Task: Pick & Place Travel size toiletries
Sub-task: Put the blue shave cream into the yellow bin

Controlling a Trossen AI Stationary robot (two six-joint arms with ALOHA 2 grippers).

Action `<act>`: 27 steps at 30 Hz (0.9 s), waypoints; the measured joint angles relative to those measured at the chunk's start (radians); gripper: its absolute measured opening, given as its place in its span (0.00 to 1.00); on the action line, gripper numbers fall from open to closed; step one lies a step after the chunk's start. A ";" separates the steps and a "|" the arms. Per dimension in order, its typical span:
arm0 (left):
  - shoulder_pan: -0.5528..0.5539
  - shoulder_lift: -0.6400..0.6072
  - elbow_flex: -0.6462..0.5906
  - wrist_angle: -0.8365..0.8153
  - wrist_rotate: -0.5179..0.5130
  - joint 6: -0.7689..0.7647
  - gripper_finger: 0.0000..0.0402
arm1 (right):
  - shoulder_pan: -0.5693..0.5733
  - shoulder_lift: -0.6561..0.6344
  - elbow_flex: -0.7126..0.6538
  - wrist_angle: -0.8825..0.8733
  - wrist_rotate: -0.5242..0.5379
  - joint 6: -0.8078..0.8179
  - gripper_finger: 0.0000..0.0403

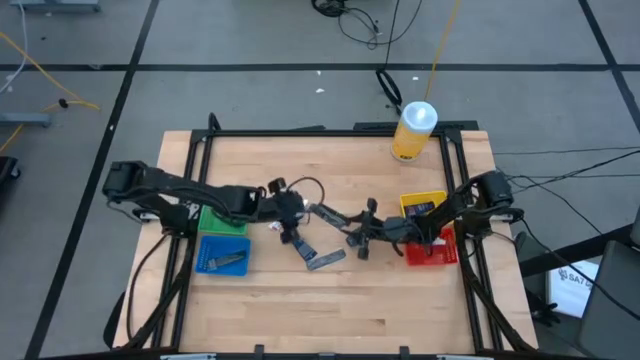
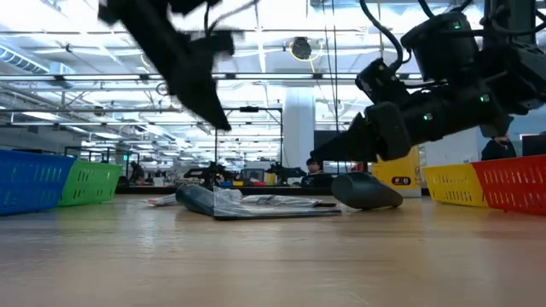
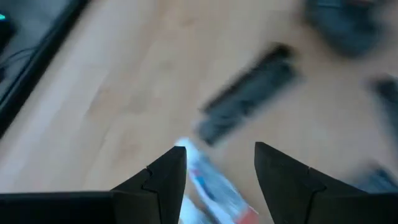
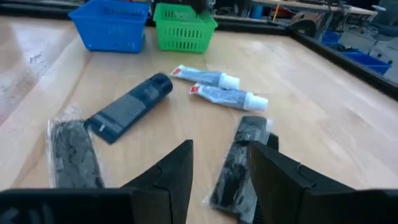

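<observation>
The left gripper point(image 3: 214, 171), fingers parted and holding nothing, hangs over a white-and-blue tube point(image 3: 211, 186) at the bottom centre of its wrist frame, with a dark tube point(image 3: 249, 93) lying beyond it at centre. The right gripper point(image 4: 221, 171), jaws likewise spread and empty, points at a dark wrapped packet point(image 4: 239, 162) in the lower middle of its own frame. There we also see two white-and-blue tubes point(image 4: 217, 87) side by side at upper centre, a dark blue tube point(image 4: 127, 109) at centre left and another wrapped packet point(image 4: 71, 152) at lower left. In the overhead frame the toiletries lie scattered at table centre between the blue bin point(image 1: 222, 254) and the red bin point(image 1: 445, 256). We judge the tubes light, soft and slippery, best pinched across the middle; the crinkly packets may slide.
</observation>
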 joint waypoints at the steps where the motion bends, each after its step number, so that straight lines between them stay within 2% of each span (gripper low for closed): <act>1: -0.009 -0.003 0.042 -0.064 0.050 0.042 0.46 | 0.001 0.005 0.000 0.004 0.000 0.000 0.35; 4: -0.041 0.001 0.140 -0.204 0.217 0.142 0.46 | 0.001 0.012 0.000 0.013 0.000 0.004 0.35; 7: -0.077 0.008 0.168 -0.217 0.318 0.210 0.46 | 0.004 0.013 0.000 0.012 0.000 0.006 0.35; 10: -0.103 0.024 0.165 -0.223 0.316 0.257 0.46 | 0.006 0.013 0.000 0.012 0.000 0.006 0.35; 14: -0.086 0.063 0.165 -0.220 0.284 0.252 0.48 | 0.006 0.013 -0.001 0.000 0.000 0.010 0.35; 22: -0.066 0.166 0.165 -0.202 0.371 0.320 0.69 | 0.005 0.013 -0.001 -0.008 0.000 0.010 0.35; 27: -0.077 0.237 0.165 -0.191 0.375 0.470 0.77 | 0.005 0.013 -0.001 -0.009 0.000 0.010 0.35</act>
